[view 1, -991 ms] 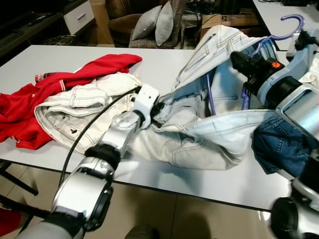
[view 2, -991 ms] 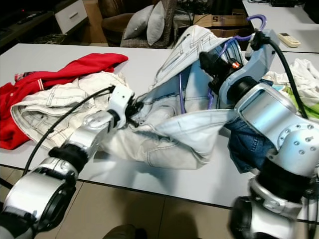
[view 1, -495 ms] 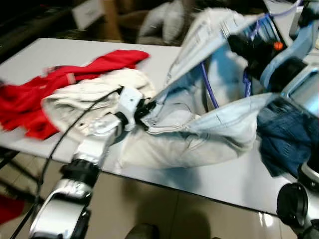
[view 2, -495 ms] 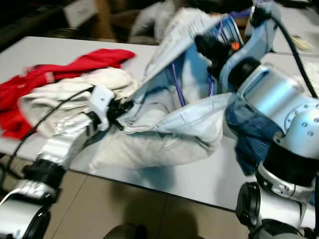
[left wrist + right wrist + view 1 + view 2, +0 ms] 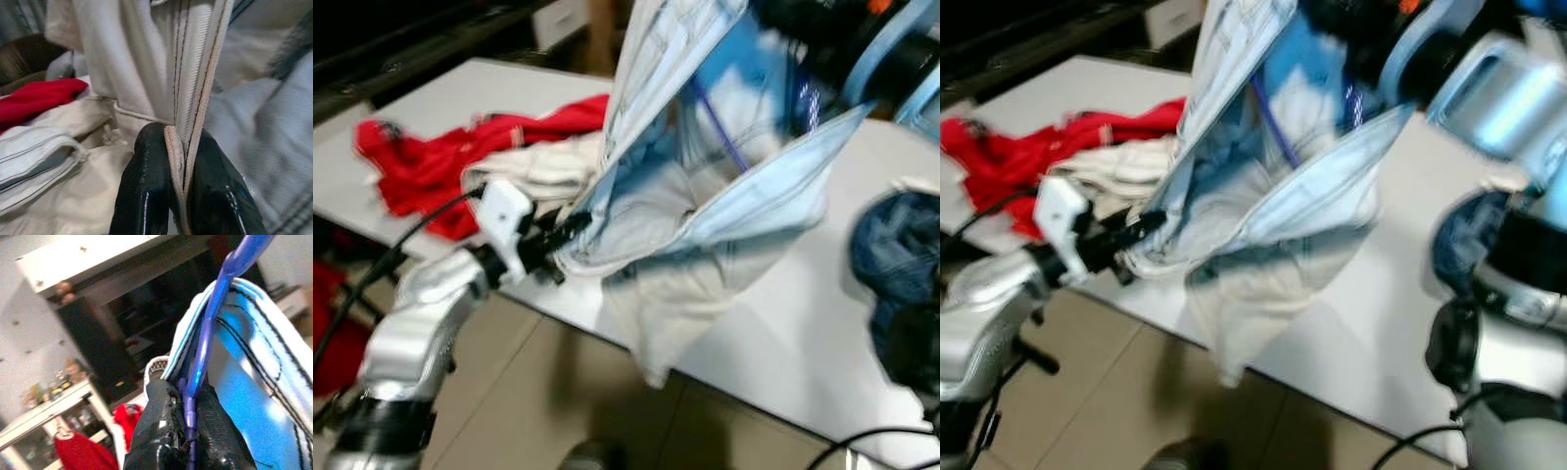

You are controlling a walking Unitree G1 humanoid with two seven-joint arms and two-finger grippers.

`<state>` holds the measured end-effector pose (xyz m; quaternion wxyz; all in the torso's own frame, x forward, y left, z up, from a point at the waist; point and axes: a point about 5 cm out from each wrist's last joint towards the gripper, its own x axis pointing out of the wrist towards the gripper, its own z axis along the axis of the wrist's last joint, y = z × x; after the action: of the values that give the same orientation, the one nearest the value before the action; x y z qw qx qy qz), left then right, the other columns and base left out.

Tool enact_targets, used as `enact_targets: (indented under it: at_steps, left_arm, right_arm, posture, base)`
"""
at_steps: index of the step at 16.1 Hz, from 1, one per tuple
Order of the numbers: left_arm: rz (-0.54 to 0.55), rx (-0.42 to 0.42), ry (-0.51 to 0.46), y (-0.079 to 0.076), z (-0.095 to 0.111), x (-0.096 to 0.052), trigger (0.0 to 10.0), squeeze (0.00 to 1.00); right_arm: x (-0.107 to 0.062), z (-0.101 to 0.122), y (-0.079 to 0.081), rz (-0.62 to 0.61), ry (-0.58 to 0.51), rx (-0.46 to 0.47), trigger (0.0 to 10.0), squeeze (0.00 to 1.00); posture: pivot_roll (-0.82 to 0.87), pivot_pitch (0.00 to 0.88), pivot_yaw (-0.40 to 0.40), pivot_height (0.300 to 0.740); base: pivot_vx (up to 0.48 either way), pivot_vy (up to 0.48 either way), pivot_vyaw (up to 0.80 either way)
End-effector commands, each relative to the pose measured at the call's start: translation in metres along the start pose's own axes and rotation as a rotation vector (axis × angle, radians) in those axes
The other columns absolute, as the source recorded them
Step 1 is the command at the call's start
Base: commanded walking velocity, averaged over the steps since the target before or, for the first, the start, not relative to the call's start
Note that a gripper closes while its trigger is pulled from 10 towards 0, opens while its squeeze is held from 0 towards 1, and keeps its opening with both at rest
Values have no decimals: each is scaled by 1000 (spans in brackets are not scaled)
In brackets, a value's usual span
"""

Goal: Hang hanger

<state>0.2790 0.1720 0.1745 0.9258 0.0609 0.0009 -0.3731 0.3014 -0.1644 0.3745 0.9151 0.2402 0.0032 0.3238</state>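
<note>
At nine o'clock on the white tabletop (image 5: 783, 343) a red garment (image 5: 431, 166) is spread. At seven o'clock a seam of the pale denim jacket (image 5: 705, 186) is pinched in the left gripper (image 5: 177, 188) jaws. At one o'clock the purple hanger (image 5: 215, 323), inside the raised jacket, is clamped in the right gripper (image 5: 188, 428) jaws.

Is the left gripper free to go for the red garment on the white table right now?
Probably not: the left gripper is shut on the pale denim jacket's edge. The red garment lies beside it, uncovered, but the jacket must be released first.
</note>
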Motion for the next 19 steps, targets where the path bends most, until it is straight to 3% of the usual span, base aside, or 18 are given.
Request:
enact_targets:
  at_steps: [1, 5, 9, 14, 18, 19]
  left_arm:
    - [104, -164, 250, 10, -50, -36, 2000, 0]
    - [152, -181, 210, 15, -37, -46, 2235, 0]
    - [137, -241, 130, 11, -22, -41, 2275, 0]
    - [113, -249, 166, 4, -27, -41, 1922, 0]
    - [134, -265, 207, 3, -35, -44, 1569, 0]
    - [173, -263, 252, 5, -44, -47, 863, 0]
  right_arm:
    - [-22, 54, 24, 98, -287, -26, 10000, 0]
    - [-12, 52, 32, 189, -274, 20, 10000, 0]
    - [-4, 47, 34, 220, -253, 56, 10000, 0]
    - [-3, 44, 40, 275, -255, 102, 10000, 0]
    - [10, 2, 23, 168, -143, 92, 10000, 0]
    - [16, -28, 10, 100, -73, 106, 10000, 0]
  posture:
    - [83, 2, 36, 740]
    - [93, 6, 23, 740]
    - [93, 5, 24, 740]
    - [96, 0, 25, 740]
    - [98, 0, 27, 740]
    - [100, 0, 28, 740]
  base:
    - [0, 0, 800]
    - [0, 0, 800]
    - [0, 0, 800]
    - [0, 0, 800]
    - [0, 0, 800]
    - [0, 0, 800]
